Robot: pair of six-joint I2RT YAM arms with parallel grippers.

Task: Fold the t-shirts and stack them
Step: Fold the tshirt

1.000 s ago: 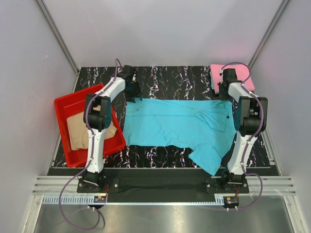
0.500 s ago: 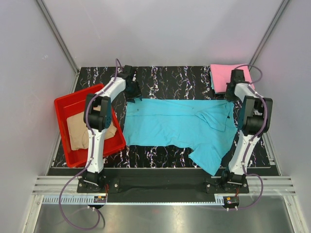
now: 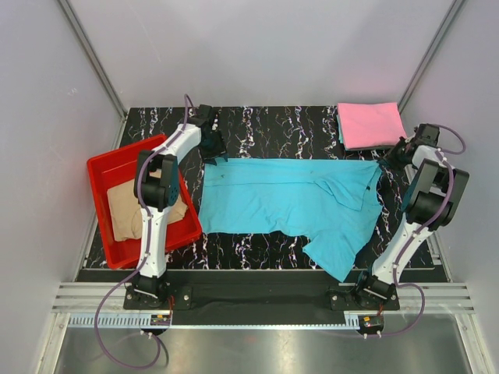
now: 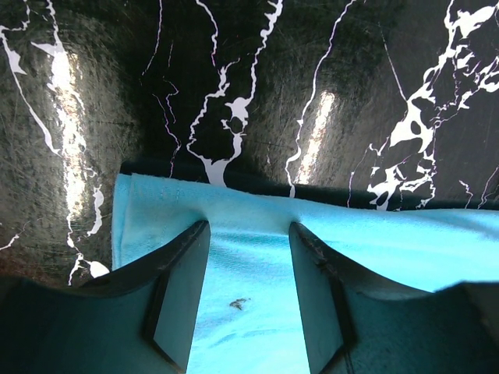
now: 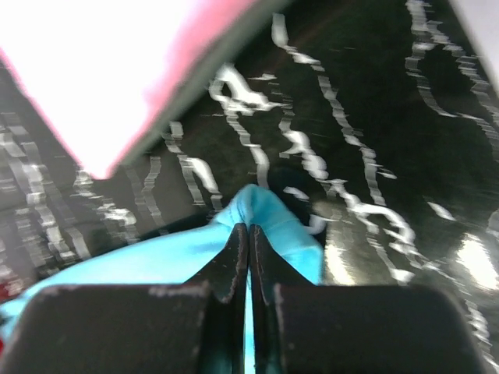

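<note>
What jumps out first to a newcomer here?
The turquoise t-shirt spread across mid-table, its far right corner pinched by the right gripper. A folded pink t-shirt sits at the far right corner; a tan t-shirt lies in the red tray on the left.

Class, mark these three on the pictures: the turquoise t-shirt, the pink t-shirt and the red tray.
turquoise t-shirt (image 3: 273, 195): top external view, middle of its spread body.
pink t-shirt (image 3: 370, 125): top external view, centre of the folded top.
red tray (image 3: 117, 167): top external view, bare floor at its far end.

Black marbled table (image 3: 265, 125) w/ 3 plain white walls (image 3: 257, 54) around.
</note>
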